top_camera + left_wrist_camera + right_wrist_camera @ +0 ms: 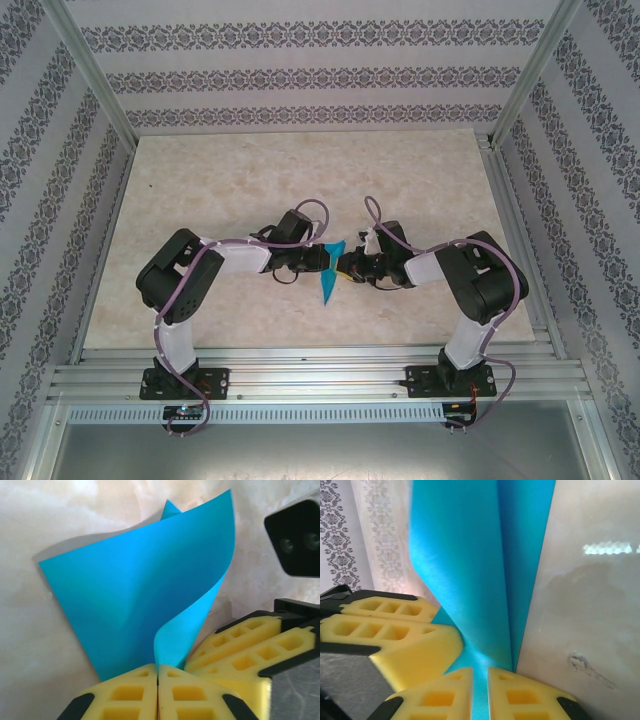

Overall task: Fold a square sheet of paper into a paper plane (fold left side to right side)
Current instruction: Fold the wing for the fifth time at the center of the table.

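From above, the two arms meet at the middle of the counter (250, 170). The left gripper (318, 261) and right gripper (347, 267) point at each other with the cyan sheet of paper (331, 275) between them. It stands partly off the surface as a narrow, pointed shape.

In the left wrist view, the left gripper (158, 680) is closed, its yellow fingers pressed together on the near tip of the sheet of paper (135, 590). From there the sheet fans out. One flap curls upward while the rest lies on the counter. The right gripper (212, 650) sits just beside, at the same tip.

In the right wrist view, the right gripper (480, 685) is nearly closed on the paper (465, 565), which runs through the slim gap between its fingers. The left gripper (437, 625) is right alongside.

The sheet already looks narrowed by earlier creases. The left-to-right fold appears under way: the flap is lifted and bowed, not yet laid over or pressed flat. Carrying it across and creasing it remain.
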You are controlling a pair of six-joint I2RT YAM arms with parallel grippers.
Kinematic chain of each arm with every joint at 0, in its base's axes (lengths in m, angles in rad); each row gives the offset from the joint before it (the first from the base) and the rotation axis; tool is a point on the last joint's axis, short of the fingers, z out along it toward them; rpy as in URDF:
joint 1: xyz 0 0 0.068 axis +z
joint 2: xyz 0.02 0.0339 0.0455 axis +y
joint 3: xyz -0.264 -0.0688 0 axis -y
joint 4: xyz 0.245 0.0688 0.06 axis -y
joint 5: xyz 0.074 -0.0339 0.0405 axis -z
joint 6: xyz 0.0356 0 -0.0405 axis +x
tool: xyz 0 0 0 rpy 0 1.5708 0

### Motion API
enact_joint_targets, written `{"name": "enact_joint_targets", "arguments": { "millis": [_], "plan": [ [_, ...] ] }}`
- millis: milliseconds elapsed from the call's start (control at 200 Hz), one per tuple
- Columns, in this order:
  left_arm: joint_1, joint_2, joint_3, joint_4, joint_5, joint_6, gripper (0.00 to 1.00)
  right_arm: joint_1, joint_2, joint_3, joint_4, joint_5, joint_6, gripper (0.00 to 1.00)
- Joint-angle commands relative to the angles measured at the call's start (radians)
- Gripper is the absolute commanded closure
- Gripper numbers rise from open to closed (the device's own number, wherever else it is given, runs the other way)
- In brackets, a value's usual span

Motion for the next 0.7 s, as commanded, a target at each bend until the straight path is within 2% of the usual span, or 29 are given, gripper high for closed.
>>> {"name": "enact_joint_targets", "arguments": {
  "millis": [0,225,395,455,585,699],
  "plan": [
    [0.010,0.013,-0.031,0.050,0.006,-0.015,0.92,0.001,-0.042,0.011,-0.029,0.021,-0.038,0.82],
    [0.010,0.038,-0.050,0.093,0.011,-0.040,0.92,0.001,-0.146,-0.001,-0.121,0.032,-0.064,0.79],
    [0.011,0.038,-0.052,0.091,0.011,-0.035,0.92,0.055,-0.243,-0.016,-0.201,0.066,-0.051,0.78],
    [0.011,0.040,-0.052,0.091,0.010,-0.035,0.92,0.081,-0.302,-0.030,-0.266,0.137,-0.059,0.74],
    [0.011,0.040,-0.055,0.108,0.021,-0.048,0.92,0.187,-0.461,-0.028,-0.508,0.469,-0.112,0.64],
    [0.011,0.043,-0.053,0.118,0.032,-0.054,0.92,0.302,-0.535,-0.008,-0.646,0.699,-0.132,0.64]
  ]
}}
